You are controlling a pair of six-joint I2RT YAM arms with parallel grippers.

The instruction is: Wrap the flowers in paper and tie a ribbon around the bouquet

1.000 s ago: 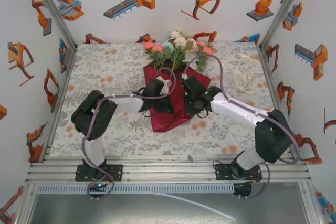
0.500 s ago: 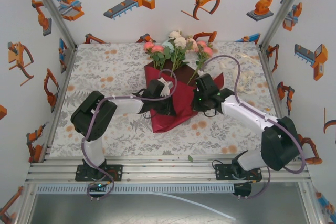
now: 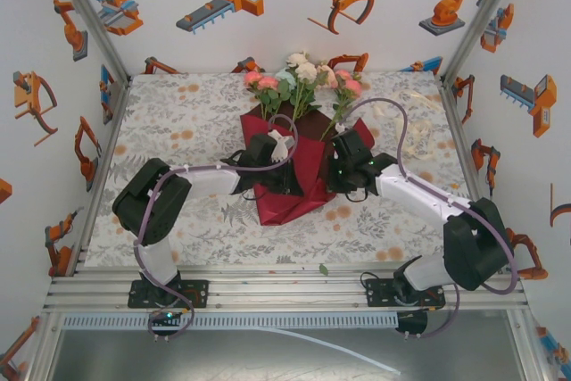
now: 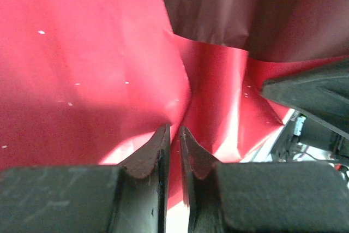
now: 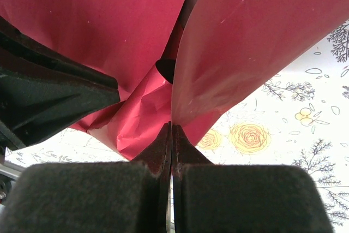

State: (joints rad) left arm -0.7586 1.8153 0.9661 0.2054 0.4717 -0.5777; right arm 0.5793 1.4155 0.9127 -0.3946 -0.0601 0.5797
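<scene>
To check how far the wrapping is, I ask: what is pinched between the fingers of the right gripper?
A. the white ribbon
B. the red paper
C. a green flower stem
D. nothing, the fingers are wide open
B: in the right wrist view the right gripper has its fingertips pressed together on the bottom corner of a flap of the red paper.

Floral-clothed table (image 3: 178,122) carries crimson paper (image 3: 284,207), flowers (image 3: 299,73) and cream ribbon (image 3: 416,128)

We see the flowers (image 3: 299,78) lying on the paper (image 3: 308,167) mid-table (image 3: 178,122), blooms far, ribbon (image 3: 426,136) at the right.
</scene>
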